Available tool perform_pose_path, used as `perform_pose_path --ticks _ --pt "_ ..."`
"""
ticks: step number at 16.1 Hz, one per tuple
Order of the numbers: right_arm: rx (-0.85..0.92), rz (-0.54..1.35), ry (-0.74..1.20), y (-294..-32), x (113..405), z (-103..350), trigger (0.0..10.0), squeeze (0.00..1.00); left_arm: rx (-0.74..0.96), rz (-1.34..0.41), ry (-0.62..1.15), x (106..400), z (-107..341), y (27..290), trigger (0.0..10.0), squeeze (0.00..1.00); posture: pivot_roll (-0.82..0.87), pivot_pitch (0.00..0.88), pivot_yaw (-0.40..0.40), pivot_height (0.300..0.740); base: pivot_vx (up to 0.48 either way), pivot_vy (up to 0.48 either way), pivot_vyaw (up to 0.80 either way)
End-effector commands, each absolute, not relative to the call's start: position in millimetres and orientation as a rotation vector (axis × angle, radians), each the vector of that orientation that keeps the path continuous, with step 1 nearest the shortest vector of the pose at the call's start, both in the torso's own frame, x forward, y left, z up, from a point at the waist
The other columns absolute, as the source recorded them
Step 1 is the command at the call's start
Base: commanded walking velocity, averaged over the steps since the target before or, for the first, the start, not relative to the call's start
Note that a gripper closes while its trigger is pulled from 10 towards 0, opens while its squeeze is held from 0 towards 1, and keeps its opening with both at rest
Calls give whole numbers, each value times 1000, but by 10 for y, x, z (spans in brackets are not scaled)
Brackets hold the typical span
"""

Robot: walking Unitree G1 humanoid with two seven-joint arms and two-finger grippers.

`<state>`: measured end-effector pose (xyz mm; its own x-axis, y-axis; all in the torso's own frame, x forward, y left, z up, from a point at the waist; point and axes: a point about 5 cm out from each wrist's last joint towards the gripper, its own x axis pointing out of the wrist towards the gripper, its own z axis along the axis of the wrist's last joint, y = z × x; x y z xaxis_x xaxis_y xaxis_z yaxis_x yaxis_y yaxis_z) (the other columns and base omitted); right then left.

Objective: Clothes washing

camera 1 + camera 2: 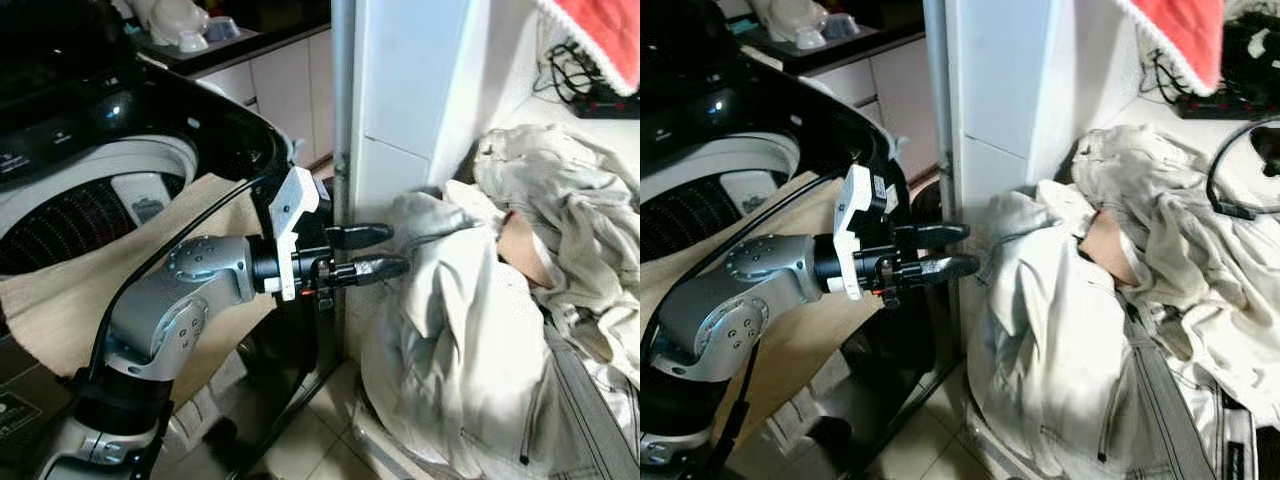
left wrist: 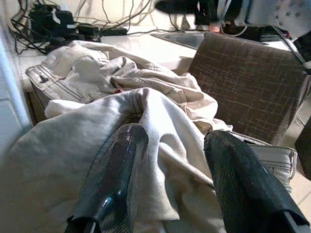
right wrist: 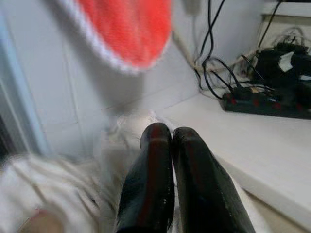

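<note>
A heap of pale, cream-coloured clothes lies on a brown chair in front of the white counter, at about 3 o'clock from the washing machine. The left tool reaches out level, its two black fingers parted and empty, tips just at the cloth's edge. The right tool has its fingers pressed together, holding nothing, above the clothes near a red cloth.

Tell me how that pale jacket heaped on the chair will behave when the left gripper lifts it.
The pale jacket is crumpled, so it will likely droop and trail. Its hanging bulk may drag. The open left gripper would probably pinch only one fold.
</note>
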<state>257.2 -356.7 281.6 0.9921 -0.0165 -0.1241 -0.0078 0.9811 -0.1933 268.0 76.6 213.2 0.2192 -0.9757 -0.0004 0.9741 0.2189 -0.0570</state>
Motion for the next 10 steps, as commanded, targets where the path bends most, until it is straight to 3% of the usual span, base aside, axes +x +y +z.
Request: perform_pose_path --ticks 1,6,10 --pt "-306 -96 287 -3670 2584 2497 10000 1000 -33 -1335 31 2705 2152 785 10000 0 -221 0 72 740 0 0 0" --pt "-329 -71 399 -3557 2601 2342 10000 1000 -22 -1340 42 2701 2149 793 10000 0 -207 0 68 740 0 0 0" --pt "-394 -99 441 -3618 2625 2343 10000 1000 -21 -1343 49 2702 2143 784 10000 0 -204 0 66 740 0 0 0"
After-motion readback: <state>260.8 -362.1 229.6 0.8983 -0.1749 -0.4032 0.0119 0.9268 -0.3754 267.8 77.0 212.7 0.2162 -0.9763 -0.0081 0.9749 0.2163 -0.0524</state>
